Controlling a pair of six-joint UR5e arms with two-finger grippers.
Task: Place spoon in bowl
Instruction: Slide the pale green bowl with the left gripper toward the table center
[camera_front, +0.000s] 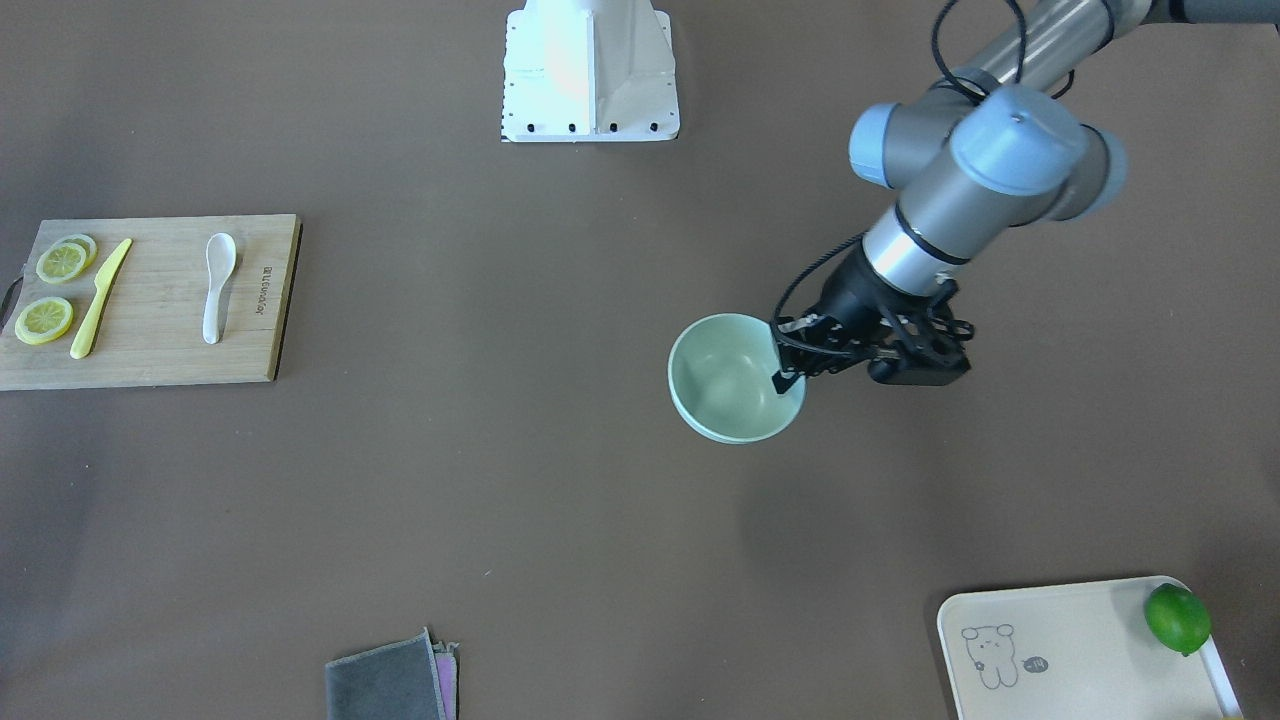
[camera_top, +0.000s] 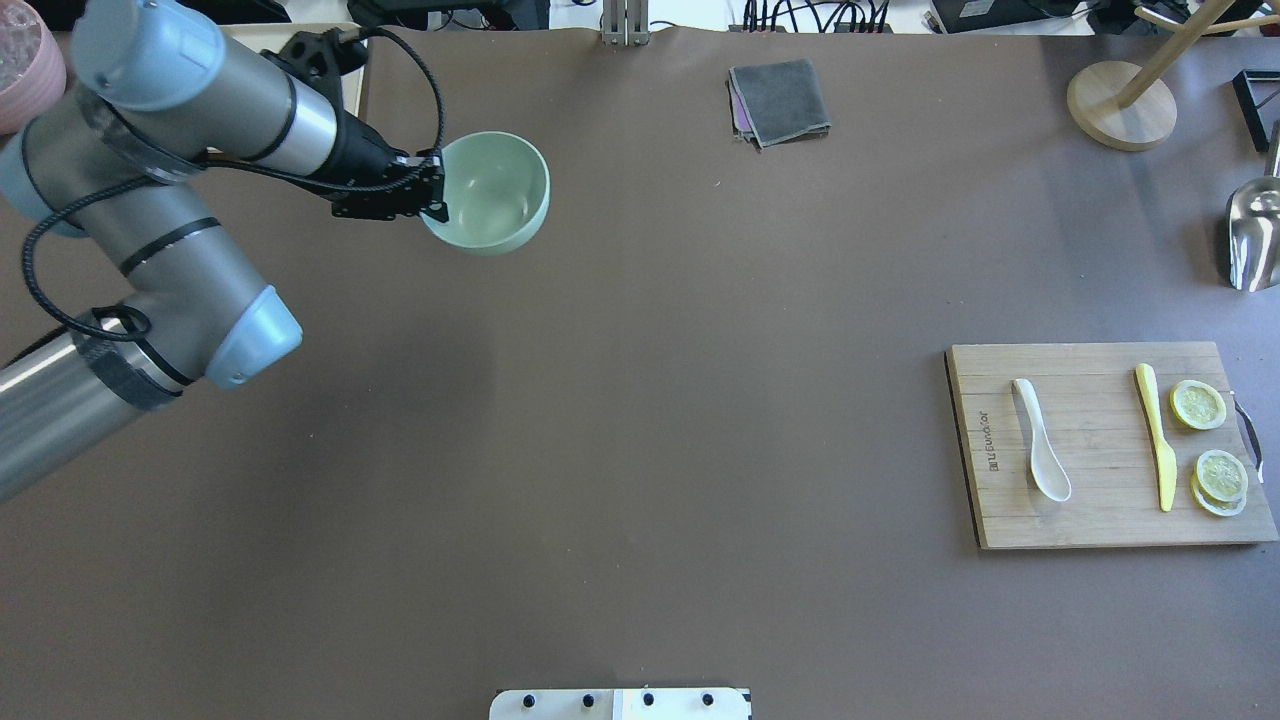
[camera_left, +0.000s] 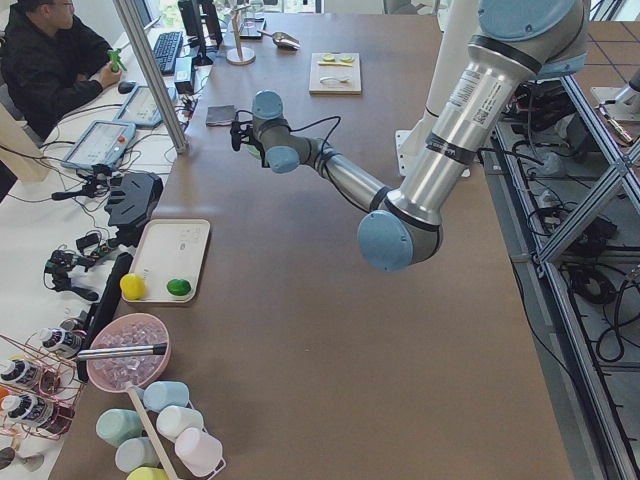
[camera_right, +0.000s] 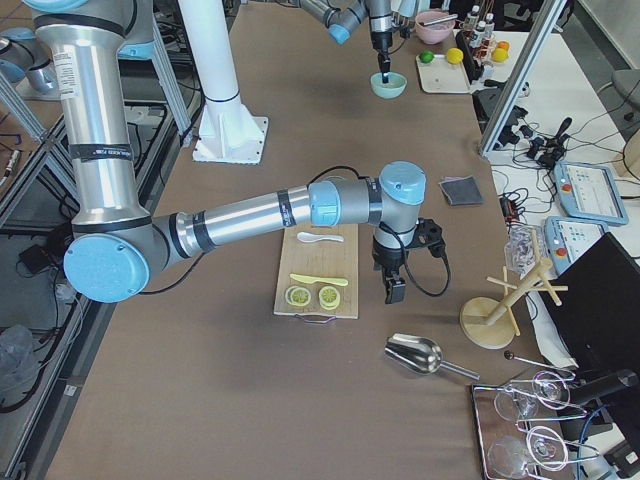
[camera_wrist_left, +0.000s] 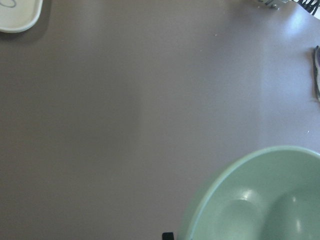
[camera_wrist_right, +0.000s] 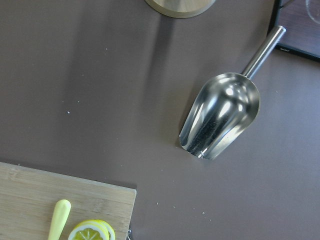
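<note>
At the left, the left gripper pinches the rim of the smooth, round mint-green bowl. A wide stretch of matte brown table separates it from the bamboo board, where the glossy white spoon lies flat near the board's left edge. Whether the right gripper is clenched cannot be told.

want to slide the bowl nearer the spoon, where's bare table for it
Bare table runs wide between the bowl and the cutting board, nearer the robot than the cloth. Crowded: the board itself, with spoon, knife and lemon slices.
</note>
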